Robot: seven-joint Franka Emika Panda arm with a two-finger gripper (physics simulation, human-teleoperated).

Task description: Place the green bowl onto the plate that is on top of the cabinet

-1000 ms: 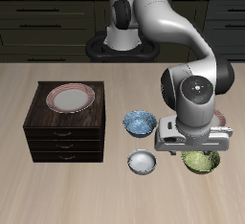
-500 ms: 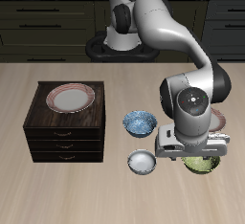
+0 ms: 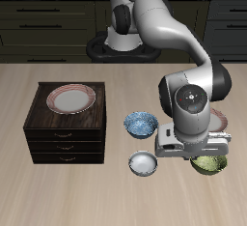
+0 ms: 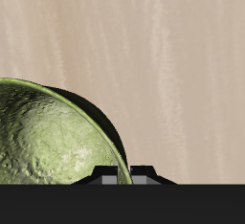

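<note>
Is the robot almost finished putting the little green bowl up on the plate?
Not yet. The small olive-green bowl sits on the table, with the claw down at its rim; I cannot tell if it grips. Lifting and carrying remain: the red-rimmed plate atop the dark-brown wooden cabinet is empty.

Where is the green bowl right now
In the exterior view, the green bowl sits on the table, directly under the gripper, beside the plain white bowl.
</note>
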